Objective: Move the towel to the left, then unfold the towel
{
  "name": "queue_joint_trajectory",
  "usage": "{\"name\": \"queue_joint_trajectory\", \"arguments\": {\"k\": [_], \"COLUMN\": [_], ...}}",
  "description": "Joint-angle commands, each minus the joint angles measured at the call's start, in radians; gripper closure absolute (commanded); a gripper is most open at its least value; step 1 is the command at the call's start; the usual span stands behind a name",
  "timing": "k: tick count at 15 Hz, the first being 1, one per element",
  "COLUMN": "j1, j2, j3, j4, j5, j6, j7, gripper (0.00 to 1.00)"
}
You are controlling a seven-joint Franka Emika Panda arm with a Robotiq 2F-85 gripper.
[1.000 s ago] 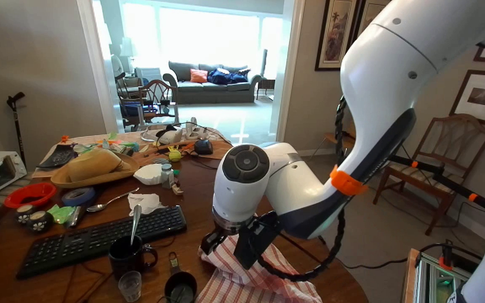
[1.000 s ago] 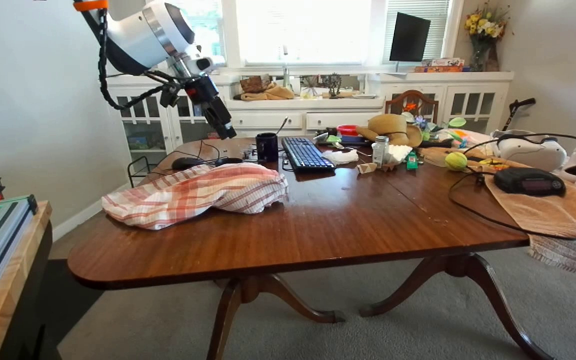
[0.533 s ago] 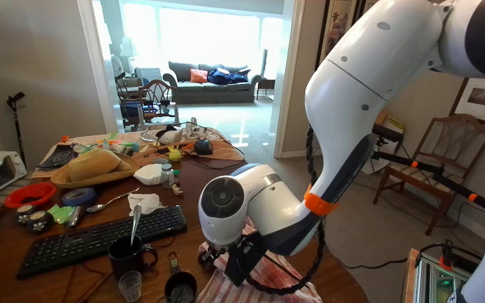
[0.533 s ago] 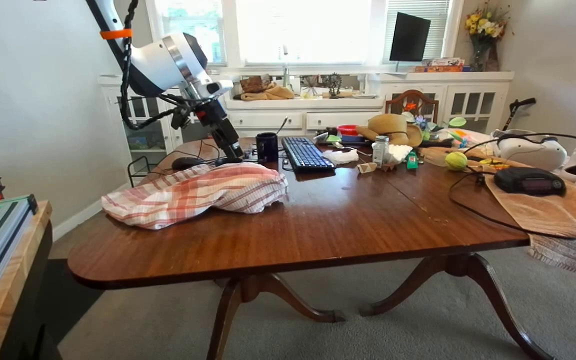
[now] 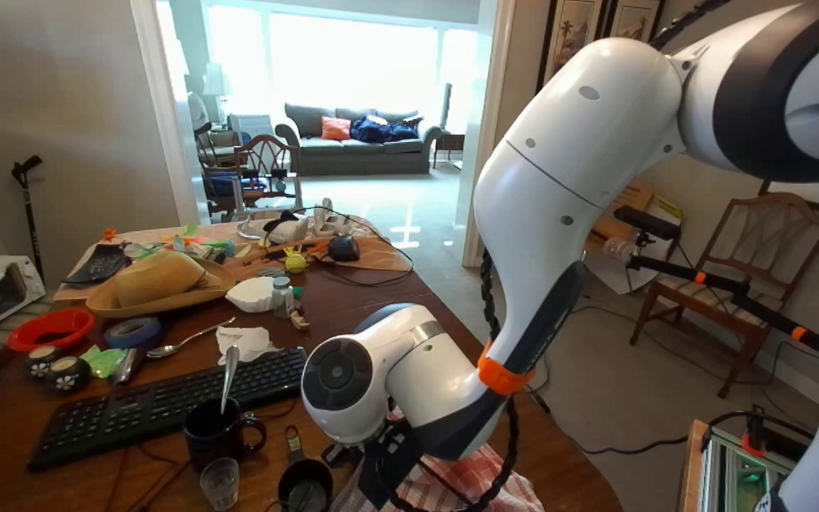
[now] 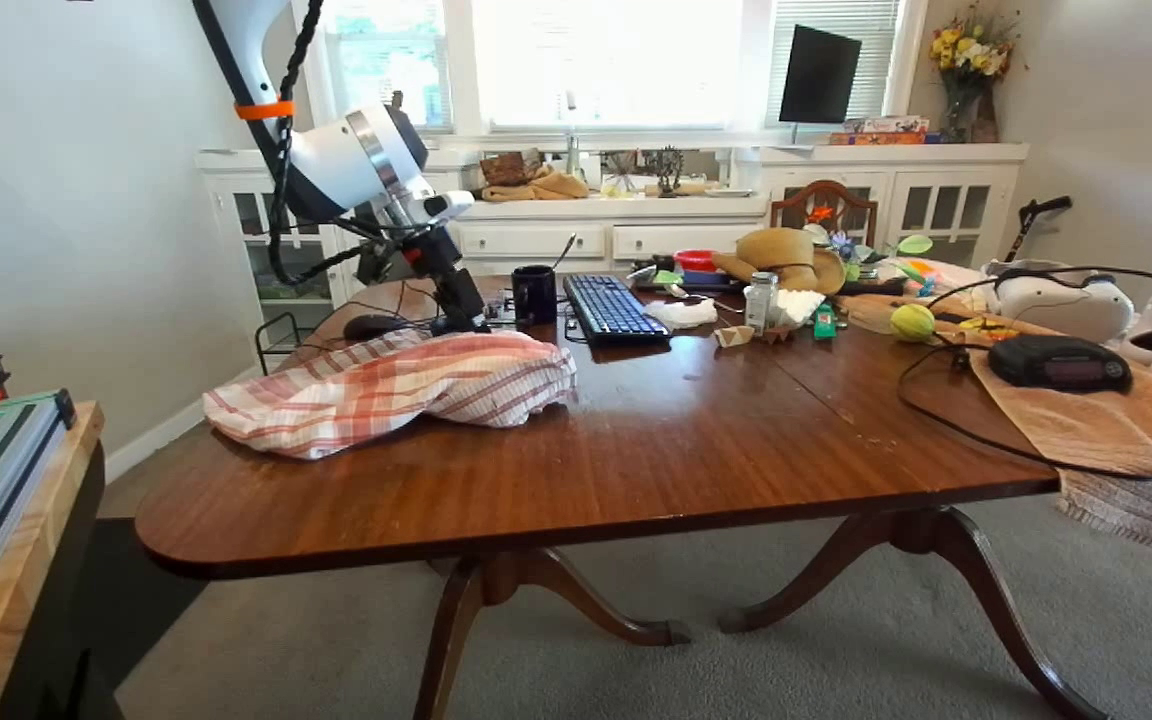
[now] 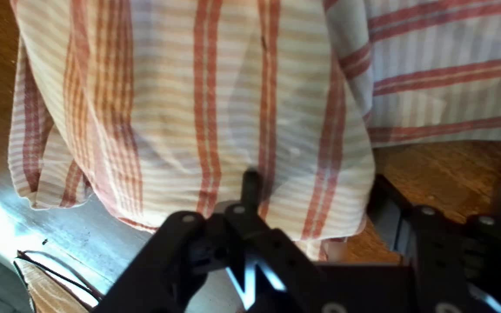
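Note:
The towel (image 6: 386, 390), cream with red-pink stripes, lies rumpled near the table's end. It also shows partly behind the arm in an exterior view (image 5: 512, 491) and fills much of the wrist view (image 7: 233, 87). My gripper (image 7: 315, 180) is open, its jaws wide apart. One of the fingers (image 7: 250, 187) lies over the towel; the other stands just past the cloth's edge, beside bare wood. A rounded edge of the towel lies between them. In an exterior view the gripper (image 6: 461, 322) is low at the towel's far side, its fingertips partly hidden behind the cloth.
A black mug (image 5: 214, 434) with a spoon, a clear cup (image 5: 220, 483) and a dark measuring cup (image 5: 305, 487) stand close beside the gripper. A black keyboard (image 6: 616, 308) and a white napkin (image 6: 681, 313) lie beyond. A mouse (image 6: 373, 326) and cables are behind the towel.
My gripper has come down from above the table to the towel's far edge, moving slightly right in an exterior view. The towel lies in the same place.

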State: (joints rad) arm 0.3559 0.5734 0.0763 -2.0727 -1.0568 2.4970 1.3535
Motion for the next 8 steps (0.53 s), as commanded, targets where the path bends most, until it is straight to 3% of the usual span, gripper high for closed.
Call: {"name": "queue_joint_trajectory", "arguments": {"k": [1, 5, 8], "j1": [0.017, 0.016, 0.009], "j2": [0.034, 0.005, -0.052], "j3": [-0.006, -0.001, 0.01], "j4": [0.041, 0.021, -0.028], "j5": [-0.009, -0.005, 0.003], "j6": [-0.049, -0.077, -0.092], "j7": [0.03, 0.041, 0.047], "gripper": [0.65, 0.96, 1.0]}}
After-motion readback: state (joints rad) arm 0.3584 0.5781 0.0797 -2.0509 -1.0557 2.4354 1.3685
